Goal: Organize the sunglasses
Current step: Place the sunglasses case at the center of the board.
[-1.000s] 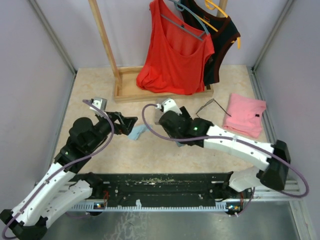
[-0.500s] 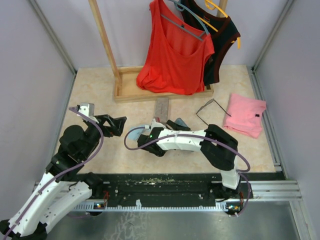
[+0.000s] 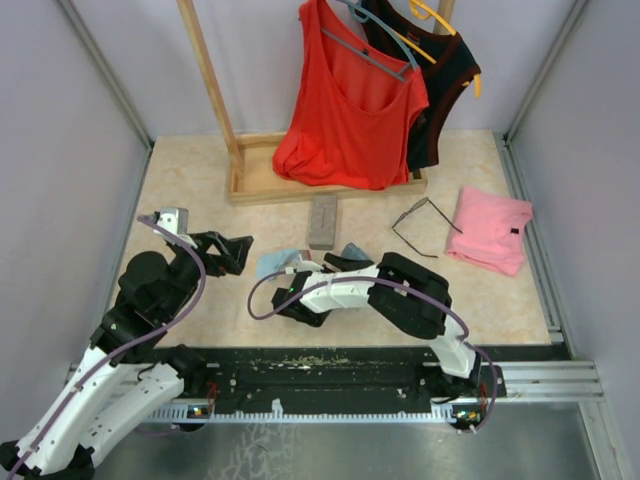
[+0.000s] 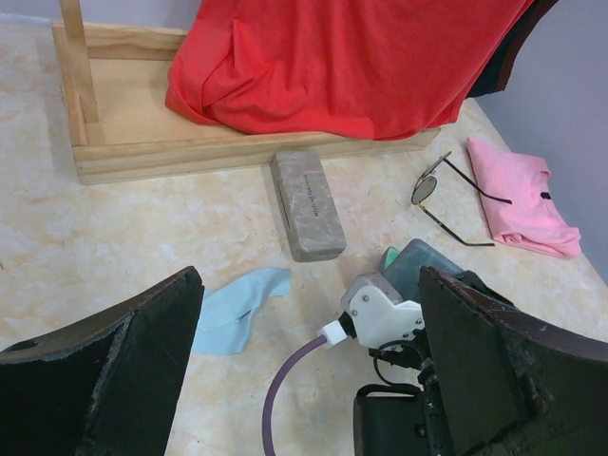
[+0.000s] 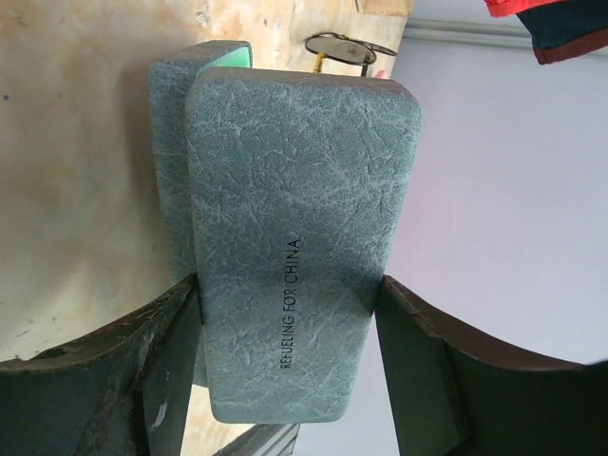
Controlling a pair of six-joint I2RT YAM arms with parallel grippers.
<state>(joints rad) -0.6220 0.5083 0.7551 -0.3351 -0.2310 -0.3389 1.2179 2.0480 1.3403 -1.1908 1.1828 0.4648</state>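
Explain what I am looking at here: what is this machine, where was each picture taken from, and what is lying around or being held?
These are two robot arms bolted to a table's near edge, each ending in a two-fingered hand. One picture looks down from above; the other two come from cameras on each wrist. The left hand is open and empty. The right hand grips a grey glasses case. On the table lie a second grey case, a light blue cloth, one pair of sunglasses and a folded pink garment. A red top hangs behind.
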